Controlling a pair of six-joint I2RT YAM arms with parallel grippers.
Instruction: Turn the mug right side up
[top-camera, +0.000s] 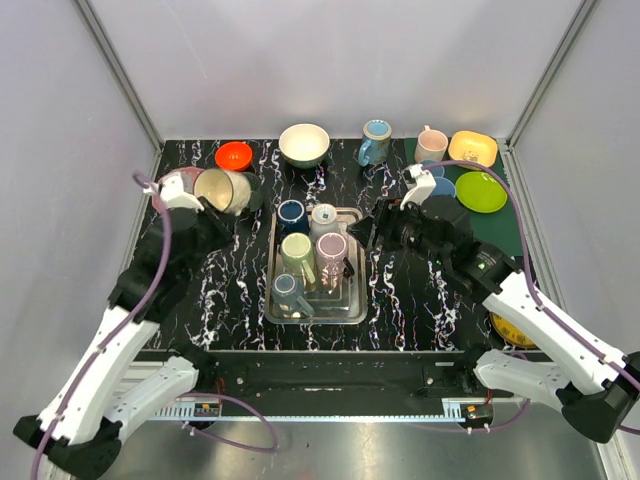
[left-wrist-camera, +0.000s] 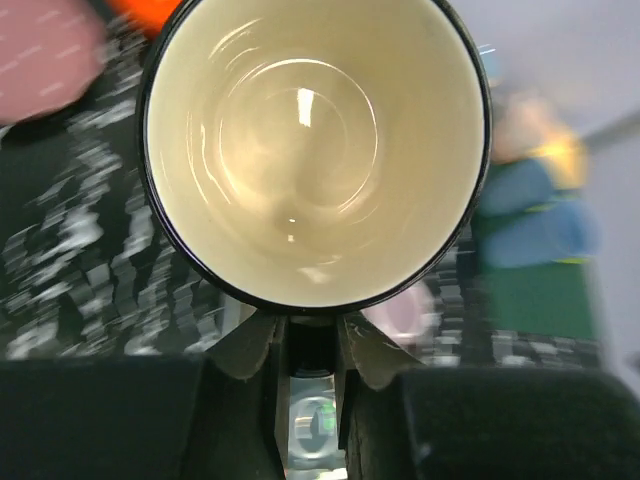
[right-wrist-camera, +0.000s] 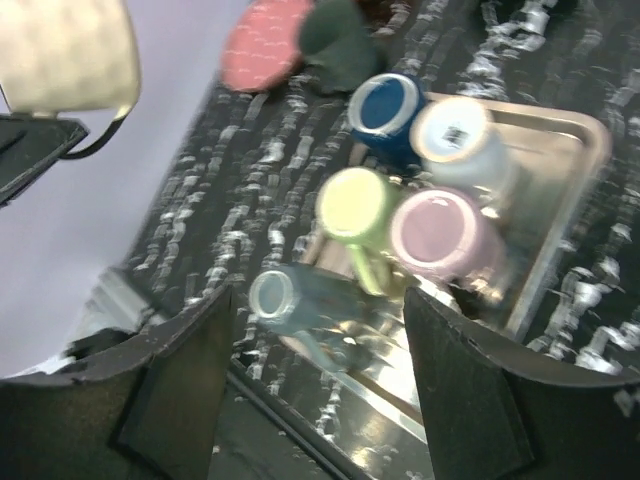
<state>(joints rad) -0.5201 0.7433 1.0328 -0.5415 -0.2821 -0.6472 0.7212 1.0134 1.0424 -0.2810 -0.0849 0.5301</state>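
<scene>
We see a black marbled tabletop (top-camera: 420, 300) hemmed in by grey walls (top-camera: 60, 200). The left pincer (left-wrist-camera: 312, 340) is pinching the tilted mug (top-camera: 222, 188) near the back-left corner. The right pincer (right-wrist-camera: 320, 380) is spread at the crowded tray's (top-camera: 355, 315) right rim.

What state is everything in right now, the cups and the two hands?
cream mug: held tipped, mouth open to view, empty
left hand: shut on the cream mug
right hand: open, holding nothing
white mug: upside down in the tray
tray: holds five mugs
</scene>
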